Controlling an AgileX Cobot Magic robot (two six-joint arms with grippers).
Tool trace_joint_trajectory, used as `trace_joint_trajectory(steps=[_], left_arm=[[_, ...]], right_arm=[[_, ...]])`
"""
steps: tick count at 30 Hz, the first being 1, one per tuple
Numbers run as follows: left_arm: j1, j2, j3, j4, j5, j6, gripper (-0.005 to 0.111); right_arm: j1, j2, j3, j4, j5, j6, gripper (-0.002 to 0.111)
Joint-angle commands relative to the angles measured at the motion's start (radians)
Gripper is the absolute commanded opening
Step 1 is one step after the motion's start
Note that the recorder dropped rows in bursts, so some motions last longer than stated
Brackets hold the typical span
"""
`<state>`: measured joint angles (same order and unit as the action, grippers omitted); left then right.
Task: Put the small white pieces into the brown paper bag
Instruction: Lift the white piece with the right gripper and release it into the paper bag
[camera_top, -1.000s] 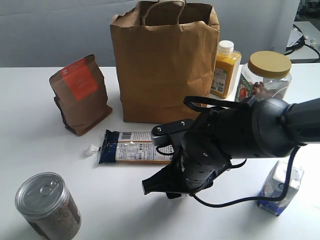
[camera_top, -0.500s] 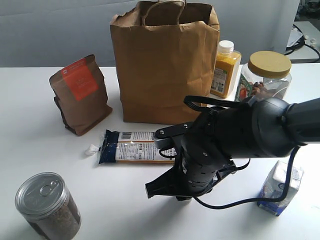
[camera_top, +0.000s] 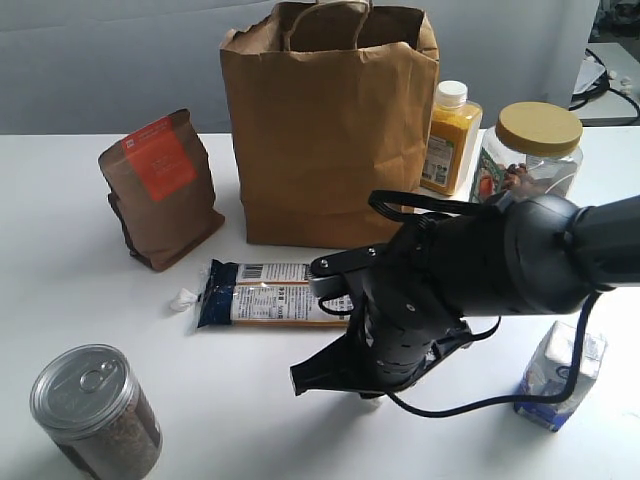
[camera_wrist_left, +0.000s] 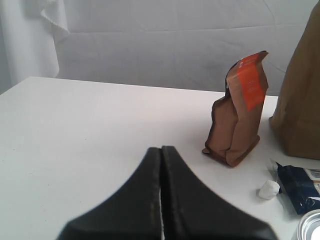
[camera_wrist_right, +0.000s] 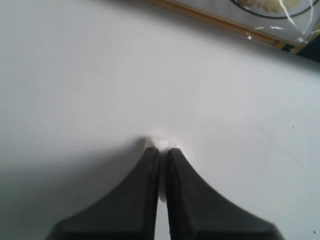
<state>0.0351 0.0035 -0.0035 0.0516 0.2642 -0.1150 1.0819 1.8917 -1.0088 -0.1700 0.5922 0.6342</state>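
Note:
The brown paper bag (camera_top: 325, 130) stands upright at the back middle, and its edge shows in the left wrist view (camera_wrist_left: 302, 100). My right gripper (camera_wrist_right: 162, 152) is down at the tabletop in front of the bag, shut on a small white piece (camera_wrist_right: 161, 142) that bulges past its tips. In the exterior view that piece (camera_top: 371, 402) peeks out under the black right arm (camera_top: 440, 290). Another small white piece (camera_top: 183, 298) (camera_wrist_left: 268, 189) lies by the end of the flat packet. A third is not visible. My left gripper (camera_wrist_left: 161, 150) is shut and empty, out of the exterior view.
A brown pouch with an orange label (camera_top: 160, 185) (camera_wrist_left: 240, 112) stands left of the bag. A flat blue-ended packet (camera_top: 265, 293) lies before the bag. A tin can (camera_top: 95, 410) is front left. A yellow bottle (camera_top: 450, 140), a jar (camera_top: 530, 150) and a blue carton (camera_top: 560, 375) stand right.
The right arm's wrist has sunk slightly and shifted a little right. A white piece now shows beneath it at the table.

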Motion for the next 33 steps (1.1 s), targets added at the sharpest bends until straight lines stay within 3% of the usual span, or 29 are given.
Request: trace_joint_trajectory(steps=[1,16,25,29,33], left_arm=[[-0.005,-0.003,0.004,-0.008,-0.002,-0.005,0.000],[-0.005,-0.003,0.004,-0.008,-0.002,-0.005,0.000],[-0.005,-0.003,0.004,-0.008,-0.002,-0.005,0.000],[-0.005,-0.003,0.004,-0.008,-0.002,-0.005,0.000],[-0.005,-0.003,0.004,-0.008,-0.002,-0.005,0.000]], right_arm=[[0.002,-0.017,-0.005,0.004,-0.018,-0.003,0.001],[0.002,-0.307,-0.005,-0.031,-0.003,-0.008,0.000],[-0.009,-0.535,-0.005,-0.287,-0.039,0.137,0.000],[-0.071,-0.581,-0.021,-0.404,-0.084,0.234,0.000],[-0.167,-0.567,-0.112,-0.406,-0.112,0.225,0.000]])
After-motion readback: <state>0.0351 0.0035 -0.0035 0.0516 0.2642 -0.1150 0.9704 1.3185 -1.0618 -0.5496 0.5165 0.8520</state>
